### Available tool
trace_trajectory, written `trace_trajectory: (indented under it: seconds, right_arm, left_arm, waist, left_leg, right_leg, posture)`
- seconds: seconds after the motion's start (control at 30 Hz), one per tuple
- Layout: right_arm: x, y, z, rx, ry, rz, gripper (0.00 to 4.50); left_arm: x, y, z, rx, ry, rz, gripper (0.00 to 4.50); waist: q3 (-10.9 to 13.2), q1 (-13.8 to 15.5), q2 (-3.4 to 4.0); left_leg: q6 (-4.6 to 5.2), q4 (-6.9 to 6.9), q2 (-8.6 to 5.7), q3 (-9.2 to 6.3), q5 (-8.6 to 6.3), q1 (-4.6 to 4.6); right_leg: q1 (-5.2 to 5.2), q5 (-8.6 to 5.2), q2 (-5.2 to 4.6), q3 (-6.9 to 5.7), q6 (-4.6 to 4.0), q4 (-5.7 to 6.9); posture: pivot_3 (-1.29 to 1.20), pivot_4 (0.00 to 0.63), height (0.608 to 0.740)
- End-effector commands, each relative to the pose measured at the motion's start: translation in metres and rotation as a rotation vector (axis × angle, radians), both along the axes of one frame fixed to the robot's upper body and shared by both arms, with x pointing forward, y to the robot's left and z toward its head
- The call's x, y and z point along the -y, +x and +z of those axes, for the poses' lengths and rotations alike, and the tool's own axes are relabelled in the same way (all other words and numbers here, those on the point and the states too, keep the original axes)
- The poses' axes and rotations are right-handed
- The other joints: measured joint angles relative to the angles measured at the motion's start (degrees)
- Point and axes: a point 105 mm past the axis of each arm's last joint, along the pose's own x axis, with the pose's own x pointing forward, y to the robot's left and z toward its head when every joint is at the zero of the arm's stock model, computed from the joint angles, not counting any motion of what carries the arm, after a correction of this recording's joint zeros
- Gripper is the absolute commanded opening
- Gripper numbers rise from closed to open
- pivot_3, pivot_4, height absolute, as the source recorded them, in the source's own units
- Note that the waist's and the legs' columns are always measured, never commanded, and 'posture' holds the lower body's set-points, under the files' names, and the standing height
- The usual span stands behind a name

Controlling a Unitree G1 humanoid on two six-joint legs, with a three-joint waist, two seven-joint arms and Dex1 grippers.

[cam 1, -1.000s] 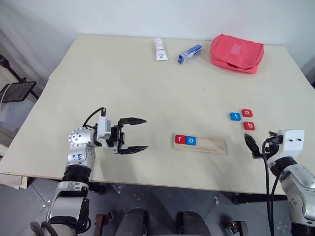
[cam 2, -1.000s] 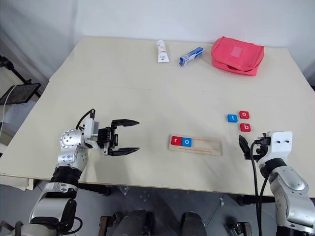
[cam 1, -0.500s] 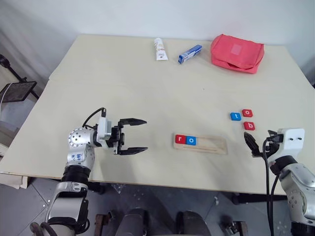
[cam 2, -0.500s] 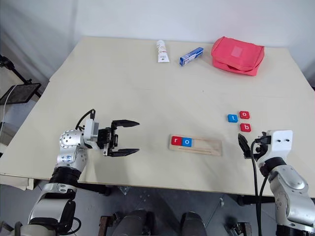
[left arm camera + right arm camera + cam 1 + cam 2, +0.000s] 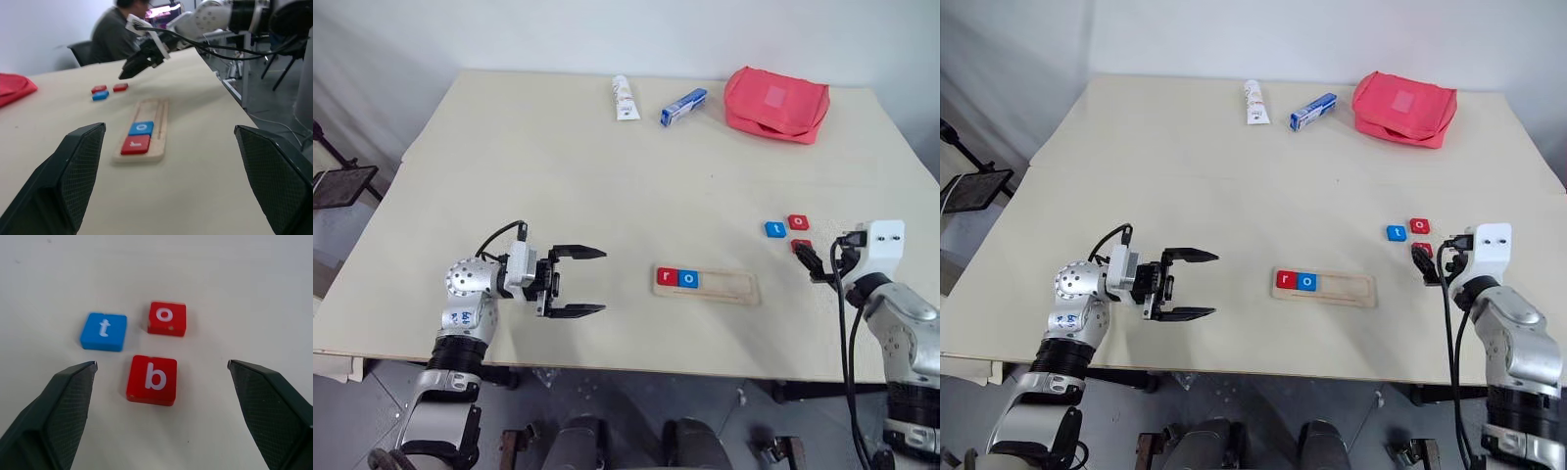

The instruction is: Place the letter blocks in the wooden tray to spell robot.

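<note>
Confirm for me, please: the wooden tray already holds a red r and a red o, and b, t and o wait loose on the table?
Not quite: the o block in the wooden tray is blue, as the left wrist view shows. The rest stands.

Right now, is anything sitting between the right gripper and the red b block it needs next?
Nothing visible. The open right gripper faces the red b block across bare table; the blue t and red o lie beyond it.

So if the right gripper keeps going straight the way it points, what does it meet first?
Most likely the red b block: it lies centred ahead of the open right gripper, nearer than the blue t block and red o block.
</note>
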Motion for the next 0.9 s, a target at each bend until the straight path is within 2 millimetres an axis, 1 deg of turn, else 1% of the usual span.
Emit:
trace_trajectory:
  seconds: [0.03, 0.27, 0.4, 0.5, 0.73, 0.77, 0.9]
  right_arm:
    - [0.002, 0.004, 0.002, -0.003, -0.016, 0.017, 4.50]
    - [-0.001, 0.007, -0.011, -0.049, -0.006, 0.021, 4.50]
    - [0.003, 0.008, -0.020, -0.081, 0.007, -0.011, 4.50]
    - [0.007, 0.007, -0.025, -0.094, 0.022, -0.050, 3.89]
    - [0.009, 0.009, -0.020, -0.061, 0.011, -0.065, 1.57]
    - [0.008, 0.009, -0.019, -0.054, 0.007, -0.065, 1.46]
    - [0.007, 0.004, -0.002, 0.005, -0.008, -0.081, 1.46]
  left_arm:
    - [-0.001, -0.001, 0.000, 0.024, 0.034, -0.001, 4.47]
    - [-0.002, -0.002, -0.002, 0.029, 0.031, 0.005, 4.47]
    - [0.001, -0.002, -0.002, 0.033, 0.025, 0.007, 4.47]
    - [0.002, 0.000, -0.002, 0.042, 0.020, 0.011, 4.50]
    - [0.005, 0.004, -0.003, 0.046, 0.020, 0.008, 4.50]
    - [0.005, 0.005, -0.003, 0.046, 0.018, 0.007, 4.50]
    - [0.007, 0.006, -0.005, 0.041, 0.011, -0.011, 4.50]
  waist:
    - [0.00, 0.12, 0.00]
    - [0.00, 0.06, 0.00]
    - [0.00, 0.06, 0.00]
    - [0.00, 0.08, 0.00]
    - [0.00, 0.23, 0.00]
    - [0.00, 0.21, 0.00]
    - [0.00, 0.24, 0.00]
  left_leg:
    - [0.00, 0.00, 0.00, -0.01, 0.00, 0.00]
    - [0.00, 0.00, -0.02, -0.02, 0.00, -0.01]
    - [0.00, 0.00, -0.02, -0.02, 0.00, -0.01]
    - [0.00, 0.01, -0.01, -0.02, 0.00, 0.00]
    - [0.00, 0.02, -0.03, -0.04, 0.00, 0.00]
    - [0.00, 0.02, -0.03, -0.04, 0.00, -0.01]
    - [0.00, 0.02, -0.03, -0.04, 0.00, -0.01]
  right_leg:
    - [0.00, 0.00, 0.00, 0.00, 0.00, 0.00]
    - [0.01, 0.00, -0.03, -0.01, 0.00, 0.00]
    - [0.01, 0.00, -0.03, -0.01, 0.00, 0.00]
    - [0.03, 0.00, -0.03, -0.01, 0.00, 0.00]
    - [0.05, 0.00, -0.04, -0.01, 0.00, 0.00]
    - [0.05, 0.00, -0.04, -0.01, 0.00, -0.01]
    - [0.04, 0.00, -0.04, -0.03, 0.00, 0.00]
  posture:
    - [0.00, 0.150, 0.740]
    - [0.00, 0.150, 0.740]
    - [0.00, 0.150, 0.740]
    - [0.00, 0.150, 0.740]
    - [0.00, 0.150, 0.740]
    - [0.00, 0.150, 0.740]
    - [0.00, 0.150, 0.740]
